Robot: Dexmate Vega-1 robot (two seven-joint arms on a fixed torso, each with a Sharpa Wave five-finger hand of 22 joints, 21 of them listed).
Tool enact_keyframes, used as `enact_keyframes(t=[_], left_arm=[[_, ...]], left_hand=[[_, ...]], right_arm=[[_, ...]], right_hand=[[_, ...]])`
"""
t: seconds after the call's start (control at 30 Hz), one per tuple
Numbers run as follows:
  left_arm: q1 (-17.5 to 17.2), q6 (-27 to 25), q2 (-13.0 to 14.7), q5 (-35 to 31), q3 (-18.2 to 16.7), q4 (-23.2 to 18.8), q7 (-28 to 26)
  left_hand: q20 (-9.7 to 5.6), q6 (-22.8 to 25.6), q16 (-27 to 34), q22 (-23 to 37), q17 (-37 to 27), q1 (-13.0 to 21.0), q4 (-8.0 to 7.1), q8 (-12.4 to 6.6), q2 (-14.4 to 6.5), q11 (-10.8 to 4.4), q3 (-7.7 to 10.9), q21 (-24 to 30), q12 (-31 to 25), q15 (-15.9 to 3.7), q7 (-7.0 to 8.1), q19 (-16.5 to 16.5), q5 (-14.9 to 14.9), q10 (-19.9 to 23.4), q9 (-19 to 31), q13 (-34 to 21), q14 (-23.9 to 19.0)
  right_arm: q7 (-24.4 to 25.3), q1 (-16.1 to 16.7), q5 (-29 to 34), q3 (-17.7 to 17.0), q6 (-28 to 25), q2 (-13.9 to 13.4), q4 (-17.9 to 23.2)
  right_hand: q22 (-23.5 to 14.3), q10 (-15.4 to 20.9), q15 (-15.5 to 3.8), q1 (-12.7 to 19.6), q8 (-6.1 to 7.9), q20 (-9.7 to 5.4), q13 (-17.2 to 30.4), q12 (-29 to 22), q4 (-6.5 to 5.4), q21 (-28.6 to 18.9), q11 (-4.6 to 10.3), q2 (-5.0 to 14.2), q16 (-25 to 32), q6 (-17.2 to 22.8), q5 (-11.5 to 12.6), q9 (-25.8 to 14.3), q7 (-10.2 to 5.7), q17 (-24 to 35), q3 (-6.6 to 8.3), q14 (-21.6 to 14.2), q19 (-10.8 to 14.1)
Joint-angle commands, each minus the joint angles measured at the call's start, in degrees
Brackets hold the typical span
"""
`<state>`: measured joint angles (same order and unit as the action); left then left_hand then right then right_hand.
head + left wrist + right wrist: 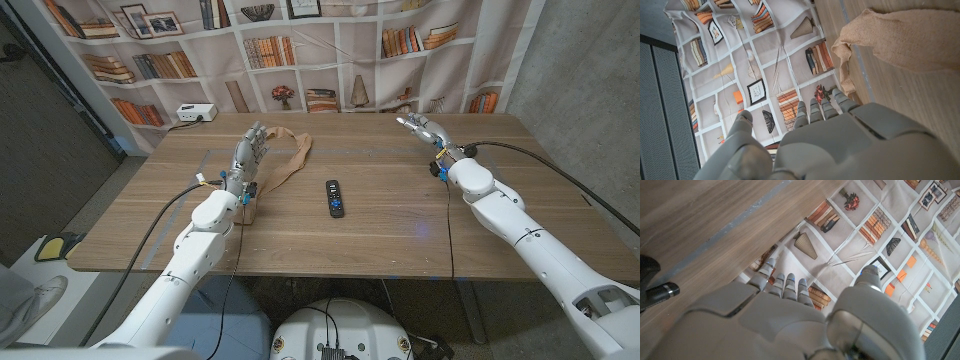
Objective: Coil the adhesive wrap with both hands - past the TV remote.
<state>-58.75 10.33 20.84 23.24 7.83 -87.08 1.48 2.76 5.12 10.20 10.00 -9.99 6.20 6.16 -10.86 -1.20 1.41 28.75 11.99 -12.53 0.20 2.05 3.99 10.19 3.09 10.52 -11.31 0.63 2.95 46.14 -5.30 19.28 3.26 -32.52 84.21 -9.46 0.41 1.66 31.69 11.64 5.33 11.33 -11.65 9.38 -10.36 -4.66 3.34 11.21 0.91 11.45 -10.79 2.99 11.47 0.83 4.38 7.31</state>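
A tan adhesive wrap (290,158) lies loose and uncoiled on the table, far-left of the black TV remote (335,197). My left hand (247,156) hovers level just left of the wrap, fingers forward and apart, holding nothing. In the left wrist view the wrap (900,40) lies beyond my left hand (825,140), with a gap between them. My right hand (425,130) hovers at the far right of the table, fingers extended, empty, well away from wrap and remote. The right wrist view shows my right hand (790,315) over bare wood.
A white power box (195,113) sits at the table's far left corner. A bookshelf-print backdrop (330,50) hangs behind the table. Cables run along both arms. Bare wood (400,225) stretches between remote and right arm.
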Motion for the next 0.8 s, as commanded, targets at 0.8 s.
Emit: enact_keyframes(t=[0.8], left_arm=[[-0.46, -0.88, -0.12, -1.41, 1.04, -1.40, -0.68]], left_hand=[[-0.14, 0.86, 0.31, 0.22, -0.16, 0.19, 0.51, -0.20, -0.51, 0.09, -0.05, -0.27, -0.23, -0.15, -0.80, 0.74, 0.26, 0.58, 0.12, -0.17, 0.44]], right_arm=[[1.97, 0.55, 7.08, 1.64, -12.78, -6.81, 9.94]], right_hand=[[-0.26, 0.48, -0.29, 3.19, 0.10, 0.25, 0.18, -0.23, 0.29, -0.45, 0.05, -0.03, 0.03, -0.12, -0.24, -0.14, 0.27, -0.10, 1.33, 0.91, 0.38]])
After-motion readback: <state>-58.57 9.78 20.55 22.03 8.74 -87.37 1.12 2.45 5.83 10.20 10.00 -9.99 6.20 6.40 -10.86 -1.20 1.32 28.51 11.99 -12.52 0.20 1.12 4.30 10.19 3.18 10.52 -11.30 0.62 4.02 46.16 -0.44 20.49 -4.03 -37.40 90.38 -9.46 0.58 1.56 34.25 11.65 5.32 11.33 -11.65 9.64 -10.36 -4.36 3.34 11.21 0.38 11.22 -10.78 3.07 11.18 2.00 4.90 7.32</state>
